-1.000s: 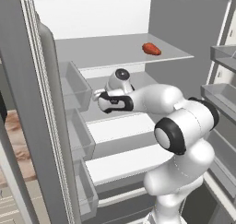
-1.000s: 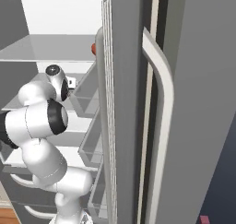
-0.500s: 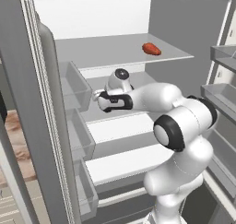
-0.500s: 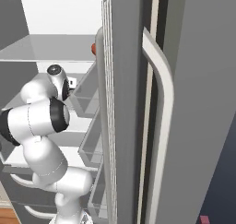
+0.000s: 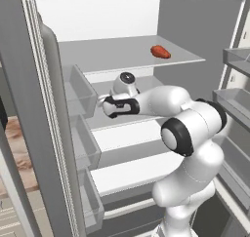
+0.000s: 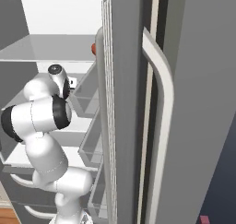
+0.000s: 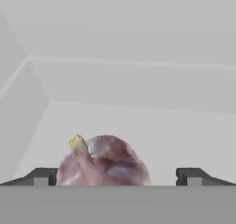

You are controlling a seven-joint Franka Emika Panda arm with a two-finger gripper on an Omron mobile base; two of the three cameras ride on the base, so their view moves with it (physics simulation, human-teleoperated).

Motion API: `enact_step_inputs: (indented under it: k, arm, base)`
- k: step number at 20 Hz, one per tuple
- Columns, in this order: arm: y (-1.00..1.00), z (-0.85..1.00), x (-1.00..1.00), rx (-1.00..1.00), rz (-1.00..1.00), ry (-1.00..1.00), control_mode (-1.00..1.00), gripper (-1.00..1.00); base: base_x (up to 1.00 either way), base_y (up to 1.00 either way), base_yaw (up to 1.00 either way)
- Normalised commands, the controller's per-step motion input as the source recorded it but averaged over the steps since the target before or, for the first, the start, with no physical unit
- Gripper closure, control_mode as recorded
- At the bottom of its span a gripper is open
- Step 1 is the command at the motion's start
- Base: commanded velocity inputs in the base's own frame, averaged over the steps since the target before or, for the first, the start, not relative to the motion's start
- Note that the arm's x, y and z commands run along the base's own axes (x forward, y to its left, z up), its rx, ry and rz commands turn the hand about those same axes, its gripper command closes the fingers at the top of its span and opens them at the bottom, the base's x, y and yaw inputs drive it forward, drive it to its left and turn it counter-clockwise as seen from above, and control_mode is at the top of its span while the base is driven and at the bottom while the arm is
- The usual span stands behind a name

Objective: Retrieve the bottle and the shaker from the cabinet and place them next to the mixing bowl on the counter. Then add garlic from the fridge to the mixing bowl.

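Arm reached a little deeper into fridge over last second. Gripper jaws fully spread, holding nothing. Garlic on shelf between fingertips, toward 9 o'clock tip. Orange-red vegetable at 1 o'clock, shelf above. Judged: ready for closing.

Between my dark finger tips, low in the hand view, the garlic looks mauve-pink and grey with a yellow tip. The fridge shelves are pale grey; upper right lies an orange-red vegetable.
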Motion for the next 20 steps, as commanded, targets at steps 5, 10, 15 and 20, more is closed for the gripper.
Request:
enact_step_inputs:
  k: [5,10,15,20]
  arm:
    - [0.00,-0.19,0.00,0.00,0.00,0.00,-1.00,-1.00]
    - [0.00,0.00,0.00,0.00,0.00,0.00,-1.00,-1.00]
    - [0.02,0.00,0.00,0.00,0.00,0.00,-1.00,-1.00]
    - [0.03,0.00,0.00,0.00,0.00,0.00,-1.00,1.00]
  base:
    - [0.00,0.00,0.00]
    - [0.00,0.00,0.00]
    - [0.00,0.00,0.00]
    - [0.00,0.00,0.00]
